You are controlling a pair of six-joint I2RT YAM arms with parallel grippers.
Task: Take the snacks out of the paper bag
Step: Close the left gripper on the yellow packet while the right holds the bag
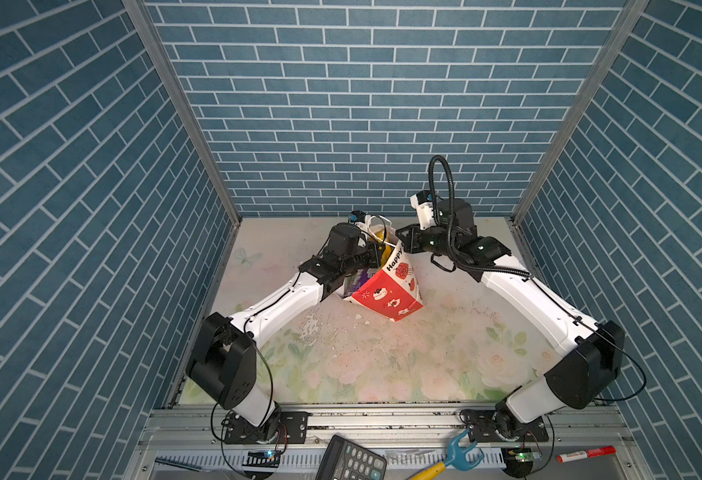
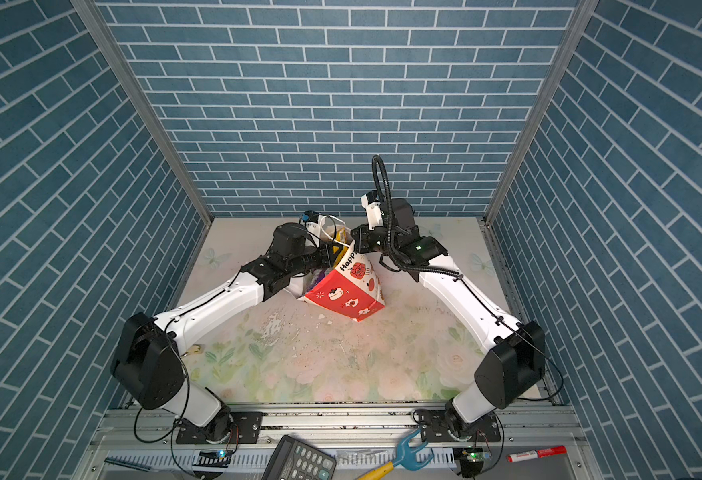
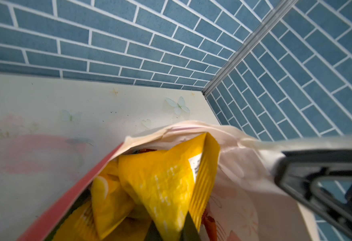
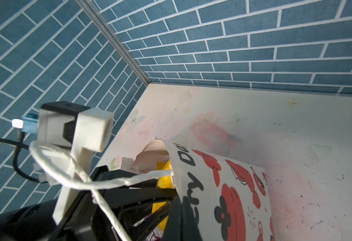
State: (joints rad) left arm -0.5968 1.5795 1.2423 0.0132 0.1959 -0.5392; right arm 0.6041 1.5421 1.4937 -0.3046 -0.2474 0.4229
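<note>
The paper bag (image 1: 386, 291) (image 2: 341, 295), white with red prints and "Happy" lettering, stands tilted at mid-table in both top views. My left gripper (image 3: 172, 232) (image 1: 376, 253) reaches into its mouth. Its dark fingertips are shut on a crinkly yellow snack packet (image 3: 160, 177) (image 4: 166, 179). More yellow packets lie beneath it, and a purple one (image 1: 359, 278) shows through the bag's open side. My right gripper (image 4: 181, 215) (image 1: 403, 245) is shut on the bag's printed top rim (image 4: 233, 198). A white cord handle (image 4: 77, 173) drapes over the left wrist.
Blue brick walls close in the back and both sides. A calculator (image 1: 349, 459), a blue and yellow tool (image 1: 457, 453) and a red marker (image 1: 586, 454) lie on the front rail. Small white flakes dot the floral table (image 1: 382, 357) in front of the bag.
</note>
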